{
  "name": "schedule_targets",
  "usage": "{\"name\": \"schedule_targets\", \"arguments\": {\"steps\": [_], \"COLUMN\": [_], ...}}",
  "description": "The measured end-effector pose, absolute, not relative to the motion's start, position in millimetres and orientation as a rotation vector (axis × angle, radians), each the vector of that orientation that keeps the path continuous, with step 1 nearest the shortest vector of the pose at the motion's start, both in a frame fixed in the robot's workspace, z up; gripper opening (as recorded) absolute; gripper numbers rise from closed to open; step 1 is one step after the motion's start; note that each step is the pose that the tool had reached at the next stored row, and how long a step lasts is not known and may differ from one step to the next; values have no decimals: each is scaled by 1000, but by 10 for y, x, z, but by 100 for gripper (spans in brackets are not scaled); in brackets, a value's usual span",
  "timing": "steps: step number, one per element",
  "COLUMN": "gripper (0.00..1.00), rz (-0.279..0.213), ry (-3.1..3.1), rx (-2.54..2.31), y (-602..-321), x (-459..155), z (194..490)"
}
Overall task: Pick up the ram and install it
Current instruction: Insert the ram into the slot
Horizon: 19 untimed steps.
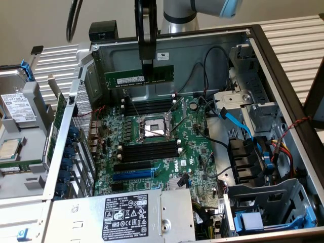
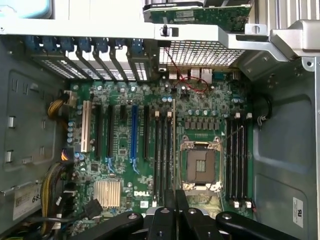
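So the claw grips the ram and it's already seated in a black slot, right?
Not seated. The claw grips the ram, but the exterior view shows it held in the air above the motherboard, clear of the black slots.

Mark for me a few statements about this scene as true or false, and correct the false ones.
1. The end effector grips the ram. True.
2. The ram sits in a slot. False: it hangs in the air above the motherboard.
3. The CPU socket lies between two banks of black slots. True.
4. A cooler covers the CPU socket. False: the socket is bare.
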State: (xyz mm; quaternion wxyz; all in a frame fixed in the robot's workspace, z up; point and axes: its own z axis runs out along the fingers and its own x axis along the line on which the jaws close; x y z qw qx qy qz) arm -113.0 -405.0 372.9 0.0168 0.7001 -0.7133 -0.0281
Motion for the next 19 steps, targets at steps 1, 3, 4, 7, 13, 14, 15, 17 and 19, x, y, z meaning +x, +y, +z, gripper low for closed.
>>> {"name": "schedule_targets", "arguments": {"steps": [1,3,4,7,13,14,15,17,19], "gripper": [13,13,13,13,13,13,13,13,13], "rz": [-87,-87,-87,-87,-87,-87,-87,-87,-87], "ry": [-2217,-2217,-2217,-2217,-2218,-2218,-2218,-2219,-2220], "rx": [2176,2176,2176,2176,2176,2175,2175,2174,2174], "y": [-4050,-4050,-4050,-4050,-4050,-4050,-4050,-4050,-4050], "x": [-1127,-1121,-1119,-1115,-1108,-1107,-1107,-1106,-1105], "z": [3712,3675,3657,3603,3494,3476,3458,3421,3384]}}
